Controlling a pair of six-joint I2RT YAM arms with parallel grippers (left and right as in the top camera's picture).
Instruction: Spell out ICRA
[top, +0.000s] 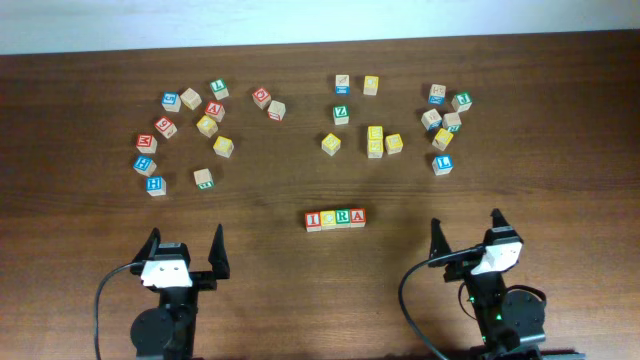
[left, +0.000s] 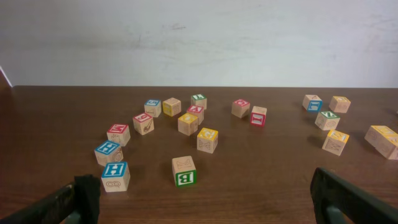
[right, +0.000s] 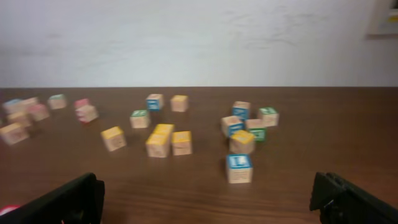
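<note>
Four cubes stand touching in a row at the table's front middle: red "I" (top: 314, 219), yellow "C" (top: 329, 218), green "R" (top: 343, 217), red "A" (top: 357, 216). They read I C R A from left to right. My left gripper (top: 186, 251) is open and empty at the front left, well left of the row. My right gripper (top: 466, 230) is open and empty at the front right. In the wrist views the row is almost out of sight, and both pairs of fingers (left: 205, 199) (right: 208, 199) are spread wide with nothing between them.
Loose cubes lie scattered across the back: a left cluster with a blue "H" (top: 155, 184) and a green "B" (top: 204, 178), a middle group with a green "Z" (top: 341, 113), and a right cluster with a blue "L" (top: 443, 163).
</note>
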